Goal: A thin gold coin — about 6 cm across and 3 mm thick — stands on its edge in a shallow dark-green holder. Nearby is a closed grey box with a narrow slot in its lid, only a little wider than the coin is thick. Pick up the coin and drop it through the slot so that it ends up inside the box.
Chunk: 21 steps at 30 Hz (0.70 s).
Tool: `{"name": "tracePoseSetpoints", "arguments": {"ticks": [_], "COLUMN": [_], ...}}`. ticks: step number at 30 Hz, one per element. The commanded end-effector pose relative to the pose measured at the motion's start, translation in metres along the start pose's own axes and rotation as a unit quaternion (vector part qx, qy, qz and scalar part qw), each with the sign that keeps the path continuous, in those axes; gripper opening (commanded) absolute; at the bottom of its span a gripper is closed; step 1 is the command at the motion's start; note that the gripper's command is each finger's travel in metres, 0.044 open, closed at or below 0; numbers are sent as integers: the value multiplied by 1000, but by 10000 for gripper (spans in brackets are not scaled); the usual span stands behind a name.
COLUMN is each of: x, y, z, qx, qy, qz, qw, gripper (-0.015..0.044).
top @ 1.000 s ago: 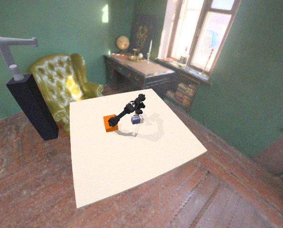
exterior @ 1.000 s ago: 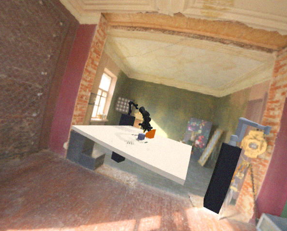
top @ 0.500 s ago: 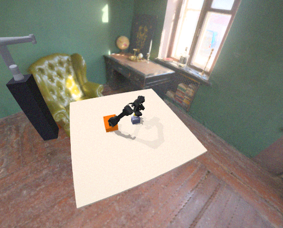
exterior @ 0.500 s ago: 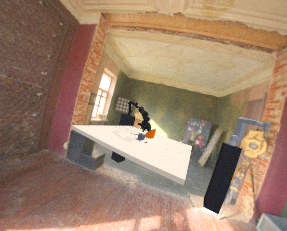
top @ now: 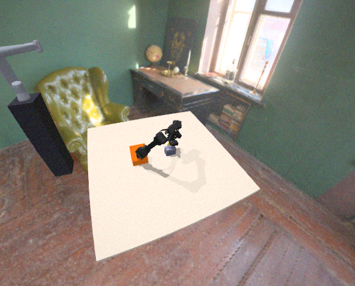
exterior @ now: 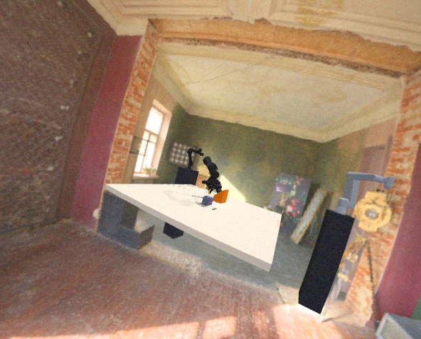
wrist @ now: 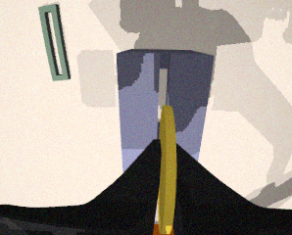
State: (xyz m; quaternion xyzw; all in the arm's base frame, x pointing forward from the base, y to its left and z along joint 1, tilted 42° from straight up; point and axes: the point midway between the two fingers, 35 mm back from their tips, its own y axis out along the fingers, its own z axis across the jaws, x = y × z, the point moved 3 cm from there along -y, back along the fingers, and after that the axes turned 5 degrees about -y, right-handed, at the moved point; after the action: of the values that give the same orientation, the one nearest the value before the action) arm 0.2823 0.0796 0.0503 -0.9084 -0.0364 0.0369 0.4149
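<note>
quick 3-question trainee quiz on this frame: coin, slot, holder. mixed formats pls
1. True or false: the dark-green holder has the coin standing in it.
2. In the wrist view, the gold coin lines up edge-on with: A) the holder B) the slot in the grey box C) bare table.
3. Fill in: the end effector is shut on the ____.

Key: 1 false, the holder is vacant; 2 B; 3 coin.
</note>
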Motion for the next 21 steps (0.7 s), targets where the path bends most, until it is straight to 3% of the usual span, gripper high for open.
{"name": "tracePoseSetpoints", "arguments": {"ticks": [1, 21], "x": [0, 0], "y": [0, 9], "z": [0, -1], "qx": [0, 0], "qy": [-1, -3], "qz": [0, 0], "qw": [1000, 1000], "gripper": [0, 0]}}
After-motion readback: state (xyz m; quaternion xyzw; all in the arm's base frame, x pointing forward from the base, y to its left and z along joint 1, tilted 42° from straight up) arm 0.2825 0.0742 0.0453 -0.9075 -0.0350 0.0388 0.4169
